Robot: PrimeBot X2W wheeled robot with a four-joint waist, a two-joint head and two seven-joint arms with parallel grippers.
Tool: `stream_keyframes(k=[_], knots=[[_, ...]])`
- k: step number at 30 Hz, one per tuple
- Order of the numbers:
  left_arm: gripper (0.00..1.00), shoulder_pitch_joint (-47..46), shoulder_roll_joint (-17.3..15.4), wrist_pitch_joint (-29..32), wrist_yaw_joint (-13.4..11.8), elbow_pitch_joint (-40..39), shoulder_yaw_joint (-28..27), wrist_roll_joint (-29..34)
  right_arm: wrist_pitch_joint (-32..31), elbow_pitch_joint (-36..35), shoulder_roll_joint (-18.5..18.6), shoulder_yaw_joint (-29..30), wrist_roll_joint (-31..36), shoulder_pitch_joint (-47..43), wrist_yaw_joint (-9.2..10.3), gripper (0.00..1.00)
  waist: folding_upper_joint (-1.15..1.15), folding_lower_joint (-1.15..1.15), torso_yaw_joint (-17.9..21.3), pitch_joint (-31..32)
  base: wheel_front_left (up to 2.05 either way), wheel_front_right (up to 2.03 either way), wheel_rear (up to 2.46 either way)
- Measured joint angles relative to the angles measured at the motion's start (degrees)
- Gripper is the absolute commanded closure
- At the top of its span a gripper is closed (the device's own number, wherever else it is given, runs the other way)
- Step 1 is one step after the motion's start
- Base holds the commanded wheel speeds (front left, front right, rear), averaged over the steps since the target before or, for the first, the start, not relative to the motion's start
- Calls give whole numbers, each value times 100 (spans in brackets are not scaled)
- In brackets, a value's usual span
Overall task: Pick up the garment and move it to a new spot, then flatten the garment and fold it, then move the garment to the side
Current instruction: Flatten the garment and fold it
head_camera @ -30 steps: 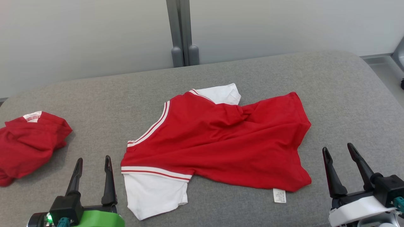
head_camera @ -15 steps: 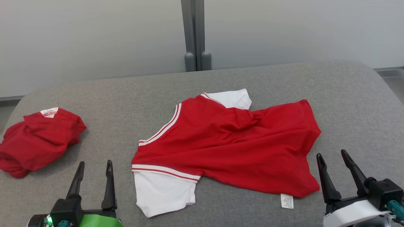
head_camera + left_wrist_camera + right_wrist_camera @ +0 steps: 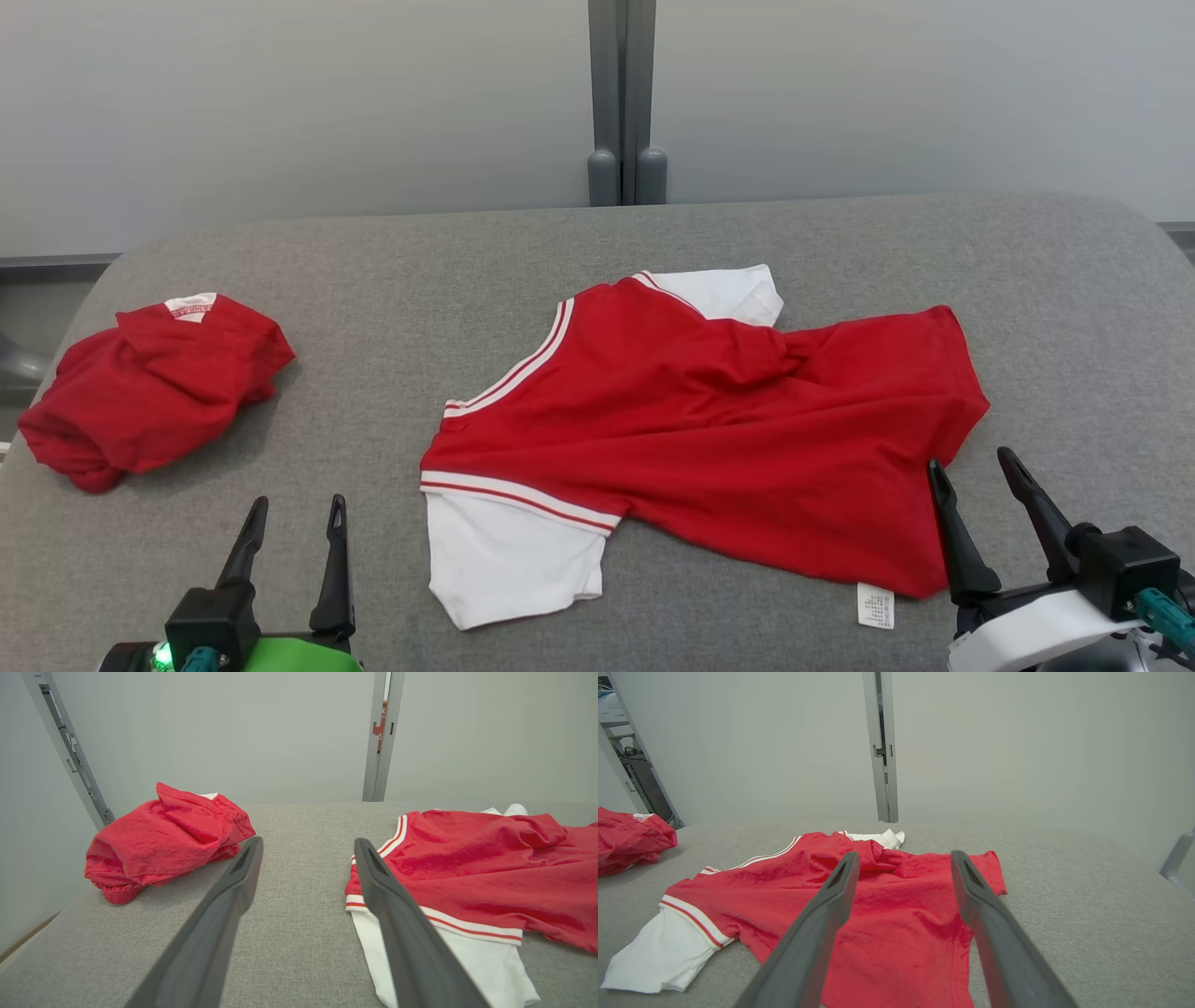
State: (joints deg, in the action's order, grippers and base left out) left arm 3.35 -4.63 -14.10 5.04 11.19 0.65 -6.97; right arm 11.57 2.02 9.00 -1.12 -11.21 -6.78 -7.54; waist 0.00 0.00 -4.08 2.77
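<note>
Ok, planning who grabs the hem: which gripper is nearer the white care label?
Right. The right gripper sits just right of the care label; the left gripper is far off, beyond the white sleeve.

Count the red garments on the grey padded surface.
2: a red shirt with white sleeves spread out at the centre, and a crumpled red garment bundled at the robot's far left. Anything under the bundle would be hidden.

Bright, soft, even light with no glare. Faint shadows sit under the shirt's [image 3: 709, 420] lower edge. Focus is sharp throughout. The left wrist view's wide lens tilts the post [image 3: 70, 756] at upper left.
</note>
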Motion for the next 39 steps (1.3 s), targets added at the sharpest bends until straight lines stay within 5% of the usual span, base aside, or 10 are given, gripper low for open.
stream_keyframes(k=[39], knots=[[0, -75, -100, 346, -202, -224, 143, -227, -343, -148, -9, 44, 42, -5, 0, 0, 0, 0, 79, -19, 0, 0, 0]])
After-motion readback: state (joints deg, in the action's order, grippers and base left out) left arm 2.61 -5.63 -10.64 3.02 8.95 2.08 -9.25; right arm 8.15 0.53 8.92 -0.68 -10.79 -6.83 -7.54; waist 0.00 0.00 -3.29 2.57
